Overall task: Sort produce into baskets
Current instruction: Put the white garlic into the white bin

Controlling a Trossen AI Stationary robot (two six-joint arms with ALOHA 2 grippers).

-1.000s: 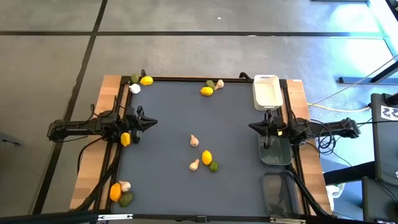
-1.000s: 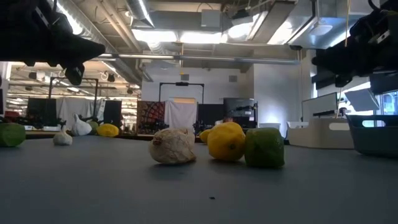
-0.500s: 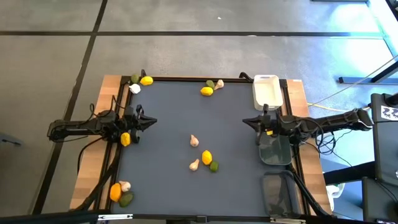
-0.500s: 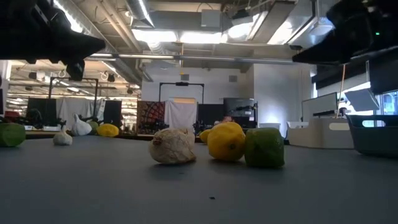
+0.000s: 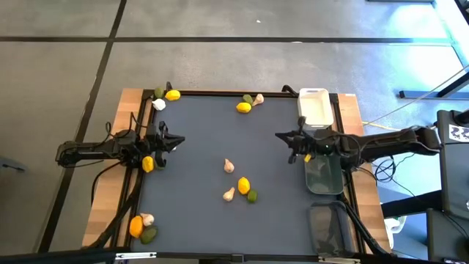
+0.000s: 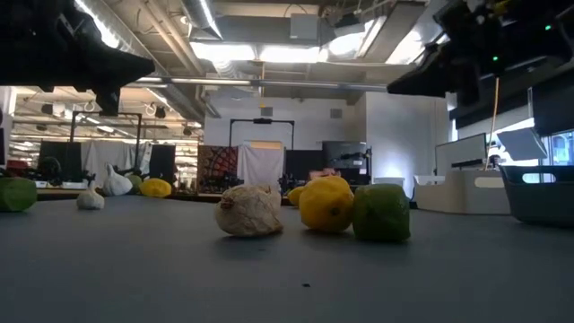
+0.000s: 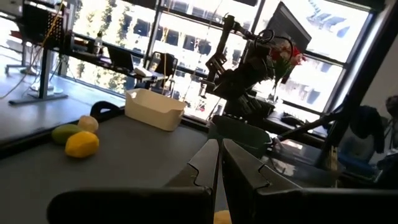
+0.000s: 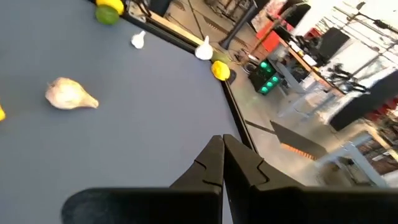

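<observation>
Three baskets sit along the 3 o'clock edge of the dark grey mat [image 5: 205,125]: white basket [image 5: 314,107] toward 1–2 o'clock, dark grey-green basket [image 5: 324,174] at 3, translucent grey basket [image 5: 330,227] near 5, in a line, not touching as far as I can see.

Produce, per the high view:
- Centre group: garlic bulb [image 5: 229,166], lemon [image 5: 244,185], second garlic bulb [image 5: 229,193], lime [image 5: 252,196]. Lemon and lime look touching in the low view.
- 12 o'clock edge: lemon [image 5: 243,107] w/ lime and garlic just beside it.
- 11 o'clock corner: lemon [image 5: 173,94], lime, white garlic, close together.
- 7 o'clock corner: lemon [image 5: 136,226], garlic, lime, bunched at the mat's left edge.
- 9 o'clock: one lemon [image 5: 148,163] directly under the left arm.

Left gripper [image 5: 178,143]: at 9 o'clock, above the mat edge, fingers pressed together, holding nothing. Right gripper [image 5: 279,136]: inboard of the baskets at approx. 2–3 o'clock, raised off the mat, fingers closed tight, also empty.

Surface: flat mat in a black frame, wood strips [image 5: 110,176] both sides. I read the room as an open lab w/ grey floor [image 5: 220,44], ceiling lights, windows and desks beyond.
</observation>
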